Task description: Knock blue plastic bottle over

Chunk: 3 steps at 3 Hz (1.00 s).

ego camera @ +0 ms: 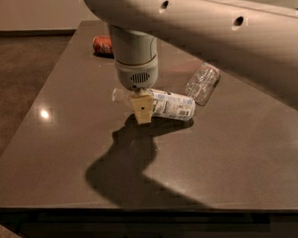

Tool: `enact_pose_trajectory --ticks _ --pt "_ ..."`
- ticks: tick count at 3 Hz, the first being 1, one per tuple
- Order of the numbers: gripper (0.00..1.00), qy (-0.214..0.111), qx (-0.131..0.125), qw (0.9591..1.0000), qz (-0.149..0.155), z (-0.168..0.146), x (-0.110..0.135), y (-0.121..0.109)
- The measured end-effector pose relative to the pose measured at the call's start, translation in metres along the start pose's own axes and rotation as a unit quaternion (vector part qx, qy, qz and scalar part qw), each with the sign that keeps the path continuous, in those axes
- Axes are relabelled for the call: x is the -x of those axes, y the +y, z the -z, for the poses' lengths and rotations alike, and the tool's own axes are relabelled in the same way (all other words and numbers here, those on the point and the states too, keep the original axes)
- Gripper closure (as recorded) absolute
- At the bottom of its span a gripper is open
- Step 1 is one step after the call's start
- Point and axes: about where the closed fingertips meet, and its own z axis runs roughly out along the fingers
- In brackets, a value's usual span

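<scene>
The blue plastic bottle lies on its side on the dark grey table, its printed label facing up and its cap end pointing left behind the gripper. My gripper hangs straight down from the white arm, its cream-coloured fingers right in front of the bottle's left part, a few inches above the table top. The gripper covers part of the bottle's neck.
A smaller clear bottle without a label lies on its side just right of the blue bottle. A red soda can lies at the table's far left. The white arm spans the top of the view.
</scene>
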Motion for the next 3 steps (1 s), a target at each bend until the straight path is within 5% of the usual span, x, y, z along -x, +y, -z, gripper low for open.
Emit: enact_pose_trajectory --ticks 1,3 --pt "0.00 -0.006 0.013 0.9999 0.001 -0.007 0.000 0.011" --pt "0.00 -0.026 0.035 0.9990 0.003 -0.019 0.003 0.025"
